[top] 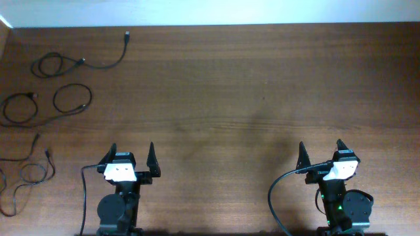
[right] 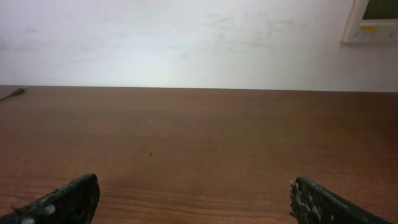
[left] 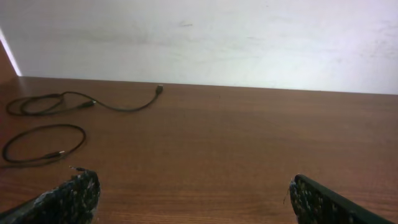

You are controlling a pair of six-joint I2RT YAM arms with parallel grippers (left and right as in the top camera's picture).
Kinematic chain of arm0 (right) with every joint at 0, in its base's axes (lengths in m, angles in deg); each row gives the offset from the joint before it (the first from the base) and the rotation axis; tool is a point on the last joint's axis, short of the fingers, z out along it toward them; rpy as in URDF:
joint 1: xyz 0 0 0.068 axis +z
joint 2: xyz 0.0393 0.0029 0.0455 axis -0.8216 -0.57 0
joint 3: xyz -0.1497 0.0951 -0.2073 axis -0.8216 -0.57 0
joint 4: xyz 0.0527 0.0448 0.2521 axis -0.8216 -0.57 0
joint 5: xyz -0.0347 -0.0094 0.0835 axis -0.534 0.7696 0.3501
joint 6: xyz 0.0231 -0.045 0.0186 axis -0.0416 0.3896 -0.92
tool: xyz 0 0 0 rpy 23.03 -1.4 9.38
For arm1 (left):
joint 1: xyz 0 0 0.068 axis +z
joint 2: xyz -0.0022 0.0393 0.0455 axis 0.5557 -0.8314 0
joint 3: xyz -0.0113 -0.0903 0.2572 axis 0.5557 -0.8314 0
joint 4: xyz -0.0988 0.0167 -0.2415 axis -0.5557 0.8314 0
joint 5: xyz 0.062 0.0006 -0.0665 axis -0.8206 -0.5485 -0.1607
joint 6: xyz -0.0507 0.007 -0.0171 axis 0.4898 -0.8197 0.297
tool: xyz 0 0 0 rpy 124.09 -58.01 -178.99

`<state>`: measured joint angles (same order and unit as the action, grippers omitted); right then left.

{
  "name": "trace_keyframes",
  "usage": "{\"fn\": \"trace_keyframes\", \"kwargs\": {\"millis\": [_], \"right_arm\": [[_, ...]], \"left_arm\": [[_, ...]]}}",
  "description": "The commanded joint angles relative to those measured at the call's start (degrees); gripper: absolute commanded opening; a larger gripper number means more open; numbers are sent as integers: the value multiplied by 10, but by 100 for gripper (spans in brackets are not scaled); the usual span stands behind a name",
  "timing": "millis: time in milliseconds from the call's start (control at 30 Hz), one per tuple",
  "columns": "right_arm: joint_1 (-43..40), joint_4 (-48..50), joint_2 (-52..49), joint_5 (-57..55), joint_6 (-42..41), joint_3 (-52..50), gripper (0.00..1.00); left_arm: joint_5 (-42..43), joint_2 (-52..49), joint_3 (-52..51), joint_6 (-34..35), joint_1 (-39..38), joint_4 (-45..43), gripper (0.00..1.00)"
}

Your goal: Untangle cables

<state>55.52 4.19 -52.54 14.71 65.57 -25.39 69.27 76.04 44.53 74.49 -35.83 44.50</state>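
Cables point(top: 54, 99) lie as separate loose loops along bench's left edge. Left gripper point(top: 132, 147), right gripper point(top: 321, 144) at near edge, both spread wide, empty. Near-left cord looks self-crossed; probably pull one plug end slowly.

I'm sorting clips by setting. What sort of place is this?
Probably an indoor robot test bench in a lab or office: a wooden table set against a plain white wall, a thermostat-like wall panel, and thin black cables laid out for handling.
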Motion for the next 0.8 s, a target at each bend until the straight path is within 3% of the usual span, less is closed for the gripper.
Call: {"fn": "trace_keyframes", "kwargs": {"millis": [0, 767], "right_arm": [[5, -3, 5, -5, -2, -3, 98], [5, -3, 5, -5, -2, -3, 98]], "left_arm": [[9, 7, -5, -35, 3, 0, 99], [26, 6, -4, -35, 3, 1, 99]]}}
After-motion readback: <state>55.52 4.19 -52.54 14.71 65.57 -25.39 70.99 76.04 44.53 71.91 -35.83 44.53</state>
